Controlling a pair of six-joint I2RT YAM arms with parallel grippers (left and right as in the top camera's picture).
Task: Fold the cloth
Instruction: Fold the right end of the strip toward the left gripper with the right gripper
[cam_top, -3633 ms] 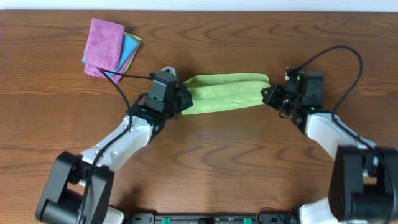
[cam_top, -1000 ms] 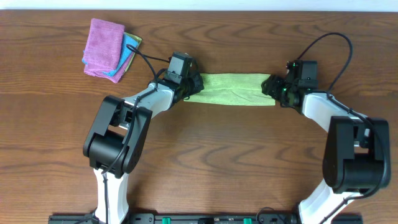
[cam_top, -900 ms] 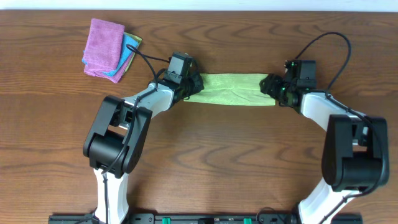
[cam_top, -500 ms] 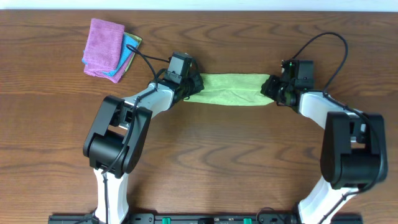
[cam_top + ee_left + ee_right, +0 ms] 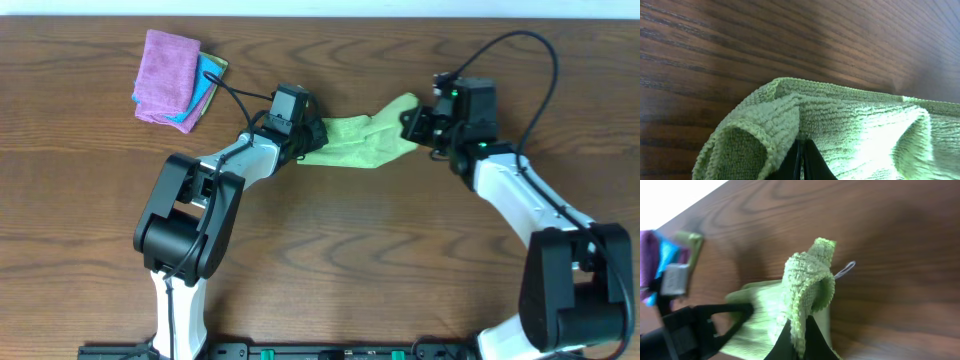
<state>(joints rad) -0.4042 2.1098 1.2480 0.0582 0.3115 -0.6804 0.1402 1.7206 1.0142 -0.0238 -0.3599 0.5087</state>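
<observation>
Cloth (image 5: 360,142) — green, on the table (image 5: 330,250), stretched between my two arms. Left gripper (image 5: 306,140) pinches its left end down low; right gripper (image 5: 413,124) pinches the right end — bunched, raised.

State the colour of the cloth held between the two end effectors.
The cloth is light green, shown best in the left wrist view.
</observation>
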